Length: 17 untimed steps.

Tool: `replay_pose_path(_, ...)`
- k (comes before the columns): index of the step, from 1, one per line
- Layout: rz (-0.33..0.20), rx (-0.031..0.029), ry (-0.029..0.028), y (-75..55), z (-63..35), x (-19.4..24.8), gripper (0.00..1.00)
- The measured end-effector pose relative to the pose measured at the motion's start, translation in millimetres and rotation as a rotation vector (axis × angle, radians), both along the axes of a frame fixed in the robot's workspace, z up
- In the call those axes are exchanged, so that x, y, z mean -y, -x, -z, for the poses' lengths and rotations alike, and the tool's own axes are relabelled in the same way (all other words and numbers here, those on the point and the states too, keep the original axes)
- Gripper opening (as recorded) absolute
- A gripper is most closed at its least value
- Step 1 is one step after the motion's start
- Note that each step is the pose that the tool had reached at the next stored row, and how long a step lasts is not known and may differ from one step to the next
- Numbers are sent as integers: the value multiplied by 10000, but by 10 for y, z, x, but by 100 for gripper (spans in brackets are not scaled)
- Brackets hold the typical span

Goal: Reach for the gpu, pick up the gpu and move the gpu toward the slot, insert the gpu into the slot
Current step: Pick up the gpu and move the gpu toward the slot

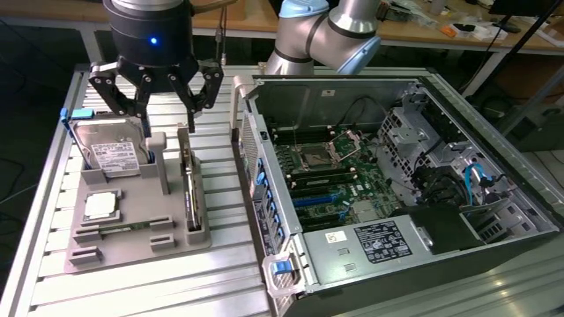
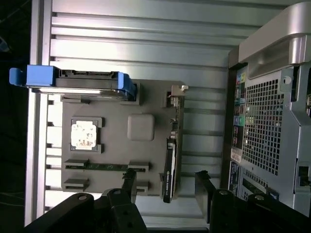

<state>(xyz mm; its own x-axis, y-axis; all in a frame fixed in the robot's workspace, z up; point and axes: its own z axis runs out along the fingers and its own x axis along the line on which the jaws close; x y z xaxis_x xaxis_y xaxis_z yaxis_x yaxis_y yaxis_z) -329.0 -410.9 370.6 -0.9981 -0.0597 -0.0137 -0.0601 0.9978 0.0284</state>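
Exterior view: black jaws hang apart above the thin, flat dark gpu (image 1: 189,185) standing edgewise in a grey tray (image 1: 123,248).

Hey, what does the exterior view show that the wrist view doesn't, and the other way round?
Exterior view: the inside of the open case, with the green motherboard and the blue slot, plus the arm's silver elbow.
Wrist view: a fuller look at the case's perforated outer panel.
Both: the gpu standing on edge in the grey holder tray, the hard drive, the processor chip, and the open tool with a finger to either side of the gpu's end.
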Motion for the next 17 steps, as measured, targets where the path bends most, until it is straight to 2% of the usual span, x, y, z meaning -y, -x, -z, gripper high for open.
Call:
replay_pose_path(8, -30, -4, 0, -38, 156, 96, 60)
replay_pose_path(14, -49, -4, 0, -55, 263, 136, 60)
replay_pose_path(15, -61, -3, -1, -61, 314, 148, 60)
replay_pose_path(17, -69, -4, 0, -66, 354, 157, 60)
